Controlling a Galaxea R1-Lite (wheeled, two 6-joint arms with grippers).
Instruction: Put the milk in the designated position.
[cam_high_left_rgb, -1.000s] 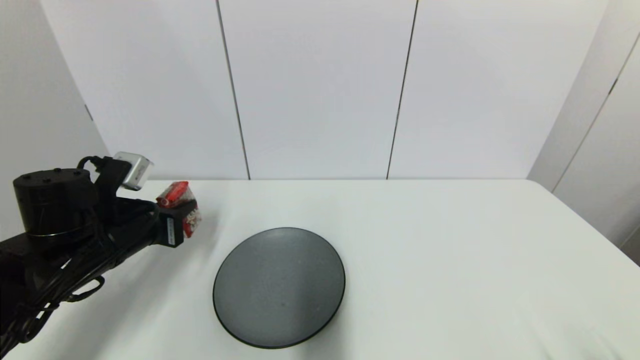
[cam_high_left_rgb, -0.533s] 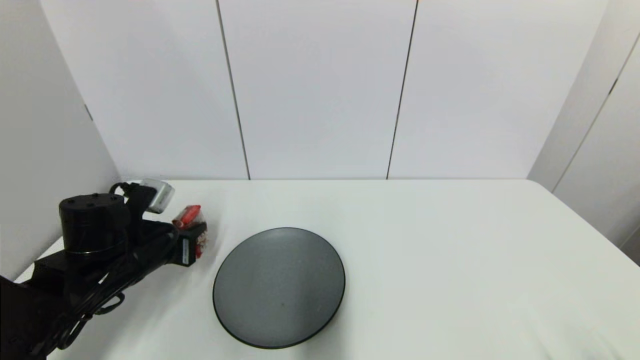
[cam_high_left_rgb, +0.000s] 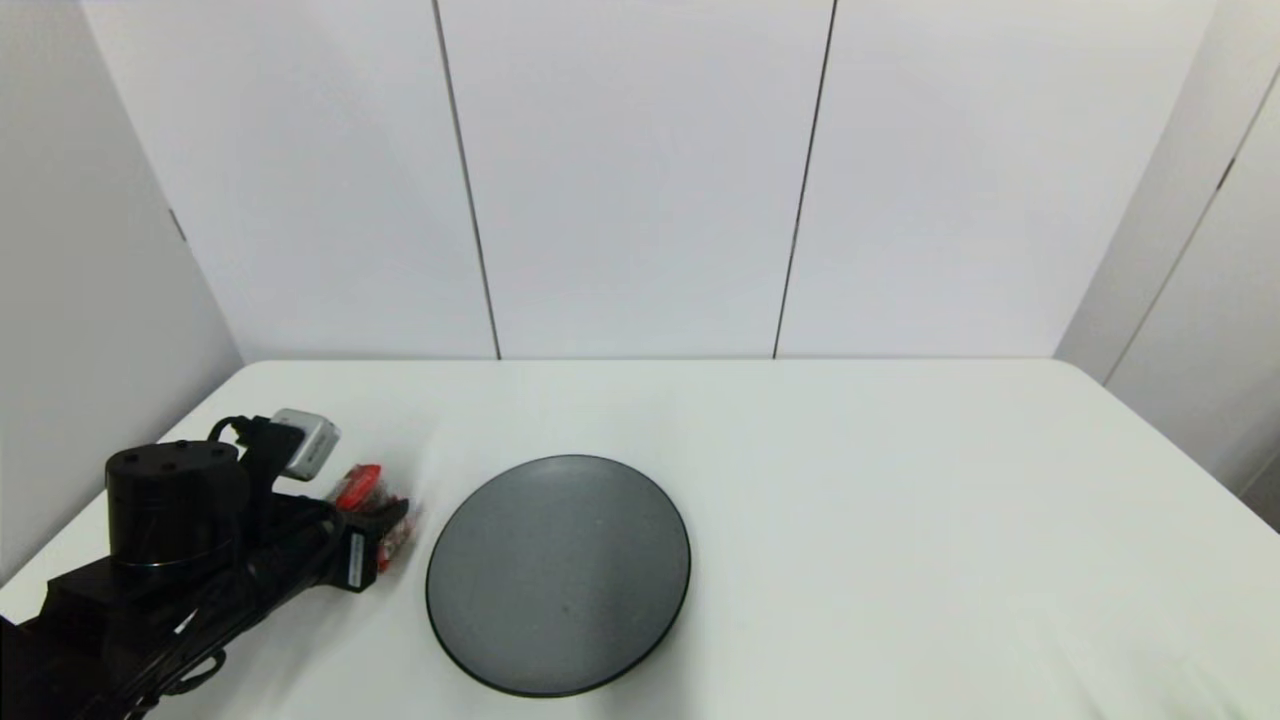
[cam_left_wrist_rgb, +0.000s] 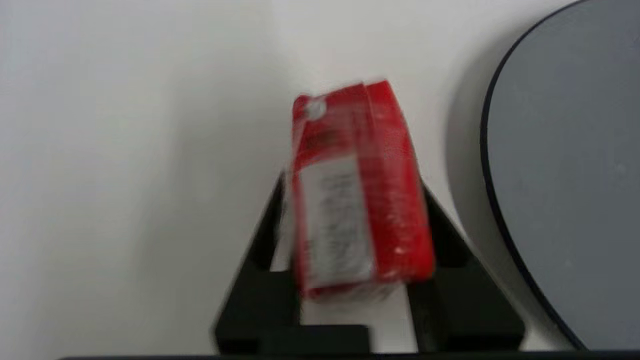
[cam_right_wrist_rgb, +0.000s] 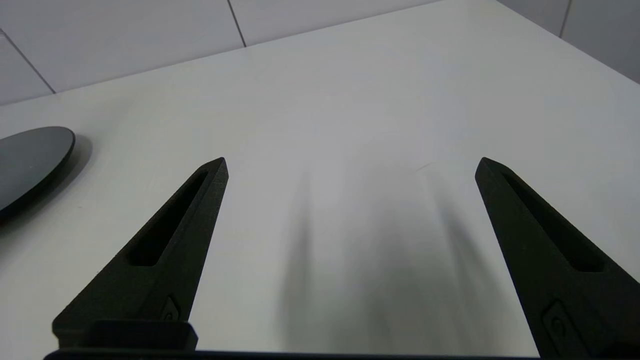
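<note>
The milk carton (cam_high_left_rgb: 368, 500) is a small red box with glossy, film-like sides and a pale printed label, its edges smeared by motion in the left wrist view (cam_left_wrist_rgb: 355, 195). The left pincer (cam_high_left_rgb: 385, 530) is opening around it with two black fingers (cam_left_wrist_rgb: 260, 280), one on each side of the box, and the carton is leaning tilted rather than standing square. Beside it the plate (cam_high_left_rgb: 558, 575) is lying as a round, matte dark grey disc with a thin darker rim, flat on the smooth white tabletop (cam_high_left_rgb: 900, 520). The carton is sitting near the left edge of the tabletop, just left of the plate and apart from its rim; whether its base is touching the surface cannot be told.

Compared with a second ago, the left arm is coming down and drawing back toward the near side: the carton, then level with the far edge of the tabletop, is now showing lower and nearer, level with the plate's far half. The plate is staying where it was.

The left arm is reaching in from the near left corner, its round black wrist joint (cam_high_left_rgb: 178, 505) raised and its silver camera block (cam_high_left_rgb: 305, 442) sitting above the pincer, which is pointing toward the right. The right pincer (cam_right_wrist_rgb: 350, 165) is hanging low over bare tabletop at the right, its two tapered black fingers spread wide with nothing between them.
</note>
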